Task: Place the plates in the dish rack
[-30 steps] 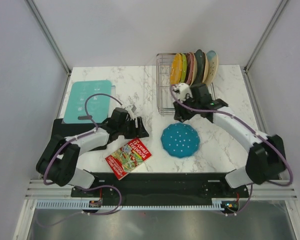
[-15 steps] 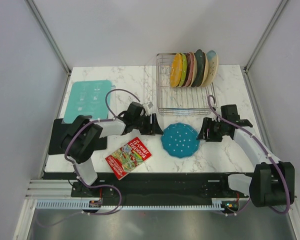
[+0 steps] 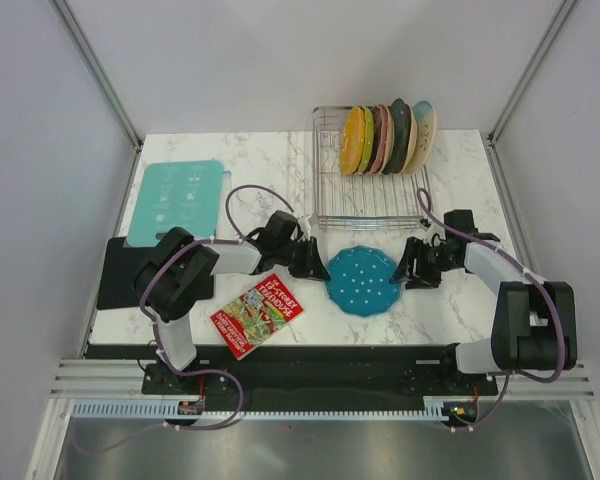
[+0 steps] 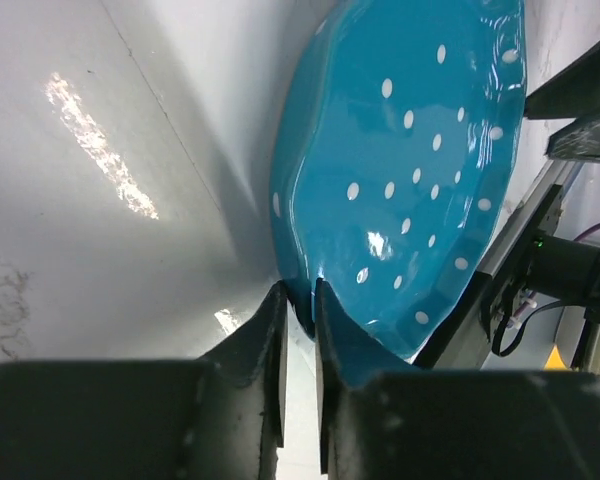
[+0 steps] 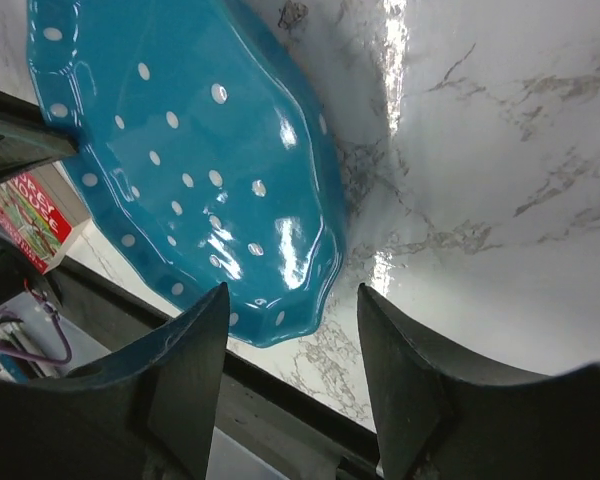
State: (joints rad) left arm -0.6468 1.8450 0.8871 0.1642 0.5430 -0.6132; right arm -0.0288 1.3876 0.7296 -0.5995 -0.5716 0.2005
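- The dish rack [image 3: 370,200] stands at the far right of the marble table [image 3: 270,170]. A row of plates [image 3: 385,138] stands on edge in its far slots, with orange and lime green at the left end. They overlap too much to count for certain.
- The blue plate [image 3: 361,281] lies on the table just in front of the rack, between the two grippers. It is the only plate in view outside the rack.
- The left gripper [image 3: 315,265] has its jaws drawn nearly together on the plate's left rim. The left wrist view shows the scalloped edge of the plate [image 4: 410,170] caught between the two fingers of the gripper [image 4: 300,300].
- The right gripper [image 3: 412,268] sits just beside the plate's right rim with its jaws wide apart and nothing in them. In its wrist view the plate [image 5: 180,170] reaches toward the gap of the gripper [image 5: 292,310], and neither finger touches it.
- The loading looks nearly done. What is left is to lift this last plate, tip it upright and seat it in one of the free near slots.
- A teal board [image 3: 175,200], a black mat [image 3: 115,275] and a red booklet [image 3: 257,313] lie to the left, apart from the work.
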